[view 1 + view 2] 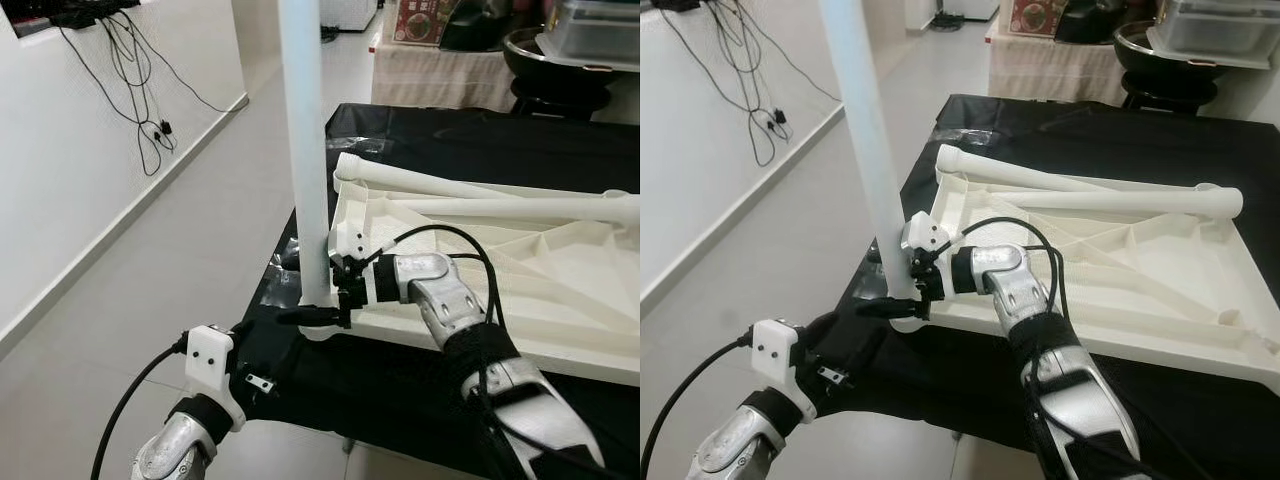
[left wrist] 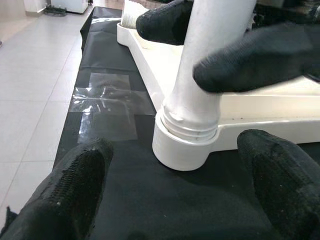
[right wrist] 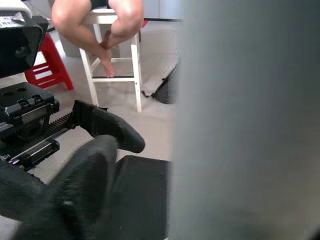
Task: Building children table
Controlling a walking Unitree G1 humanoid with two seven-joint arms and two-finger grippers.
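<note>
The white table top (image 1: 560, 300) lies upside down on a black cloth. A white leg (image 1: 305, 130) stands upright in its near-left corner socket (image 2: 182, 147). My right gripper (image 1: 316, 300) is open around the leg just above the socket, with one black finger (image 2: 250, 60) in front of it and one behind. My left gripper (image 2: 180, 200) is open above the cloth just before the socket, its fingers spread wide to either side and touching nothing. Two more white legs (image 1: 430, 183) (image 1: 520, 208) lie loose across the far part of the table top.
The cloth's left edge (image 1: 270, 300) drops to grey floor, with a white wall and hanging cables (image 1: 140, 110) beyond. Clear tape (image 2: 107, 107) patches the cloth. A cloth-covered table with a bowl (image 1: 540, 55) stands behind. A person sits on a white stool (image 3: 112, 65) beside a red one.
</note>
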